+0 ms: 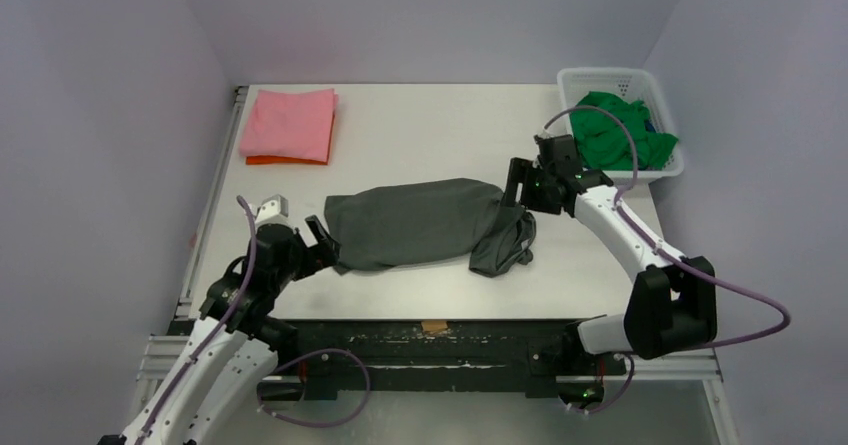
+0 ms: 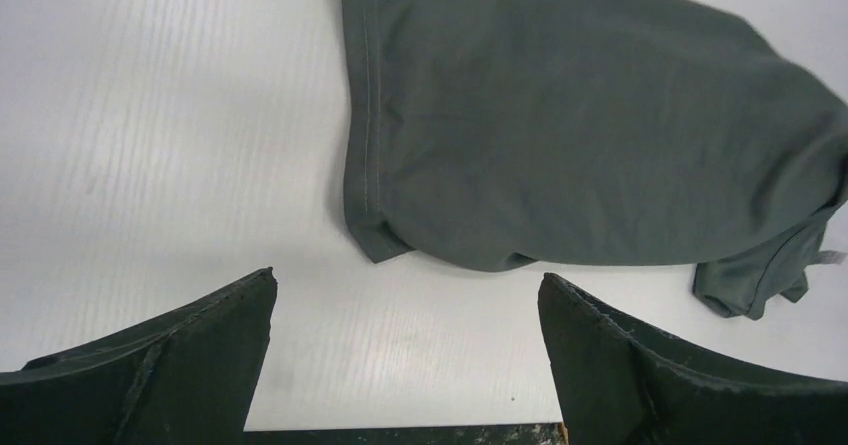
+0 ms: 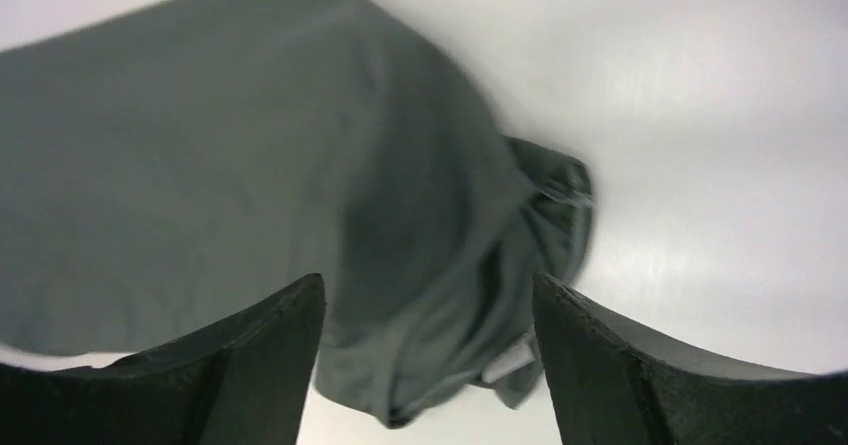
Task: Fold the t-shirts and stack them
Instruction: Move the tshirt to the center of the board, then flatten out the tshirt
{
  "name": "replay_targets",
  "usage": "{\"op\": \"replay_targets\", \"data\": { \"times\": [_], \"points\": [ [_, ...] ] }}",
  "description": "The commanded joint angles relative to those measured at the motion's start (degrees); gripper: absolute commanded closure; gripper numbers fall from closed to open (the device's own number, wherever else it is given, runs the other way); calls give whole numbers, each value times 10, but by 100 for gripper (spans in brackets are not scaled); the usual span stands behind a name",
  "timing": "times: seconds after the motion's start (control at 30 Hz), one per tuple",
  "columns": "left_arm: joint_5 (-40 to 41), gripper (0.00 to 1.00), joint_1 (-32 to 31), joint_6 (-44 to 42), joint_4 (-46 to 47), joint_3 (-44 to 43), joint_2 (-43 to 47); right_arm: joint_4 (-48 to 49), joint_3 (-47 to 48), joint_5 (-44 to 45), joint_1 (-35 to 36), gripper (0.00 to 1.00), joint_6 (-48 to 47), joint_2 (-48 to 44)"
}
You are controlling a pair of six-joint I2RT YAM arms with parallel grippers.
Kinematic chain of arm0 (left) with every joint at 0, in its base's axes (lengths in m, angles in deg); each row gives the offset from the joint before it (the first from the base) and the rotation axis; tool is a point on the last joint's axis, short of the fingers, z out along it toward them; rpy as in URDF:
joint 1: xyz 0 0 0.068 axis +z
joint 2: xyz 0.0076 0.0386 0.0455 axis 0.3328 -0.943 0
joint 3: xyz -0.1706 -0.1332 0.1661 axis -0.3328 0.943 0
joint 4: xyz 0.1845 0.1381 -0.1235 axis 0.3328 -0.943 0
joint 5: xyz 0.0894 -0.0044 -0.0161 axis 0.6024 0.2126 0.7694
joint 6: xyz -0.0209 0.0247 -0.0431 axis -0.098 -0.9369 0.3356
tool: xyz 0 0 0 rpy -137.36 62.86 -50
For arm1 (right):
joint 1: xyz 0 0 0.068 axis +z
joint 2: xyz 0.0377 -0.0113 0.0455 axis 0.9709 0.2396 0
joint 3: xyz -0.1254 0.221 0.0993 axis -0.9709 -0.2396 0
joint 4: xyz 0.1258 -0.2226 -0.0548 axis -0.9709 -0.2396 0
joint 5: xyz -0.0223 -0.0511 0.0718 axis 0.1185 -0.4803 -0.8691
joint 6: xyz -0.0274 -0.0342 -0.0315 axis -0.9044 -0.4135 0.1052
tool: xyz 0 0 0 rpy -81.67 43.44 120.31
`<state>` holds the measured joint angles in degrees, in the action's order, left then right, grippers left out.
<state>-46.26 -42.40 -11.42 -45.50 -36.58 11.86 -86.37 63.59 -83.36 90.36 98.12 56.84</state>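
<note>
The charcoal-grey t-shirt lies mid-way on the table, long axis left to right, bunched end under the right gripper, flat end beside the left gripper — both pincers wide, holding nothing. Its stitched hem shows only from the left wrist view.

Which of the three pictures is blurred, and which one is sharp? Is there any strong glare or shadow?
Right wrist view: blurred, the grey t-shirt looks smeared. Left wrist view: sharp, its hem stitching shows. Top view: even soft light, no glare, faint shadows on the table.
</note>
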Motion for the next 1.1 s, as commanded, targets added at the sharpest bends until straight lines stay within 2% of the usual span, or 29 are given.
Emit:
{"op": "replay_targets", "data": {
  "times": [0.0, 0.17, 0.37, 0.6, 0.7, 0.77, 0.8, 0.83, 0.87, 0.9, 0.97, 1.0, 1.07],
  "points": [
    [-56, 0, 0, 24, 6, 35, -42, 5, -37, 146, 3, 19, 29, -84],
    [-150, 0, 0, 22, 99, 74, -116, 12, -128, 107, 16, 18, 75, -161],
    [-149, 3, 0, 22, 173, 71, -224, 6, -215, 69, 91, 28, 81, -228],
    [-123, 14, 0, 26, 242, 44, -350, 92, -257, 65, 183, 34, 98, -177],
    [-122, 25, 1, 21, 265, 22, -411, 146, -257, 98, 199, 36, 105, -110],
    [-123, 41, 0, 17, 277, 1, -456, 175, -254, 125, 201, 37, 112, -65],
    [-123, 53, 0, 13, 280, -10, -478, 186, -250, 137, 201, 39, 115, -44],
    [-124, 71, 0, 7, 282, -24, -500, 188, -242, 146, 201, 45, 120, -28],
    [-126, 94, 0, 3, 277, -38, -520, 185, -234, 152, 201, 55, 124, -16],
    [-123, 100, 0, 1, 265, -53, -529, 176, -225, 160, 201, 69, 127, -11],
    [-122, 100, 0, -9, 257, -67, -518, 160, -215, 184, 201, 93, 132, -25],
    [-123, 100, 0, -13, 255, -69, -500, 146, -208, 197, 201, 100, 132, -41],
    [-96, 100, 0, -19, 236, -73, -447, 107, -192, 230, 201, 100, 130, -98]
  ]
}}
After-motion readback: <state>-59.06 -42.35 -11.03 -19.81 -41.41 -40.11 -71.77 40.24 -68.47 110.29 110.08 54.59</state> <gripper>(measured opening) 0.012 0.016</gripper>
